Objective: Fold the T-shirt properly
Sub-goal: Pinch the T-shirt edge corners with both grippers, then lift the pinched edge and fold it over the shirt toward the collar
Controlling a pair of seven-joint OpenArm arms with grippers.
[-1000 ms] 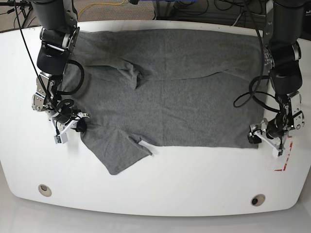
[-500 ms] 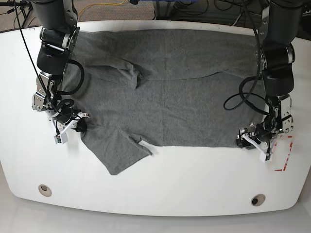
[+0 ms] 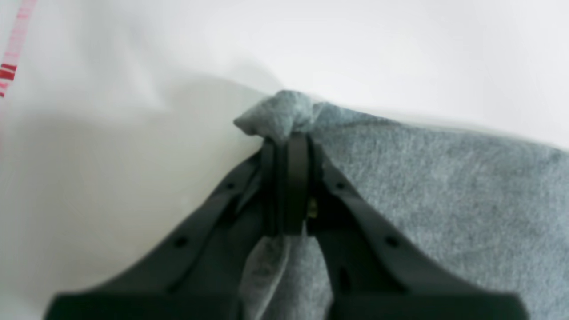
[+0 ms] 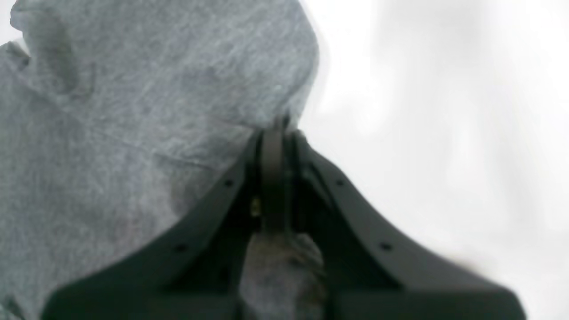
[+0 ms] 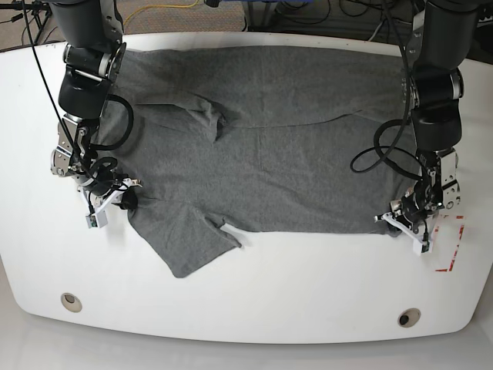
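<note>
The heather-grey T-shirt (image 5: 269, 154) lies spread flat across the white table (image 5: 308, 285), with one short sleeve (image 5: 189, 247) reaching toward the front edge. My left gripper (image 5: 394, 221), on the right in the base view, is shut on the shirt's front right hem corner. In the left wrist view a small bunch of cloth (image 3: 275, 115) pokes out past the left gripper's (image 3: 286, 138) closed tips. My right gripper (image 5: 127, 199) is shut on the shirt's edge beside that sleeve. The right wrist view shows the right gripper's (image 4: 275, 129) fingers pinching grey cloth (image 4: 133, 133).
Red tape marks (image 5: 451, 247) lie on the table just right of the left gripper in the base view, also red tape (image 3: 11, 62) in the left wrist view. Two round holes (image 5: 71, 301) (image 5: 409, 317) sit near the front edge. Cables hang behind the table's far edge.
My left gripper slid left in the base view onto the hem corner and shut on it. The right arm and the rest of the shirt have stayed still.
</note>
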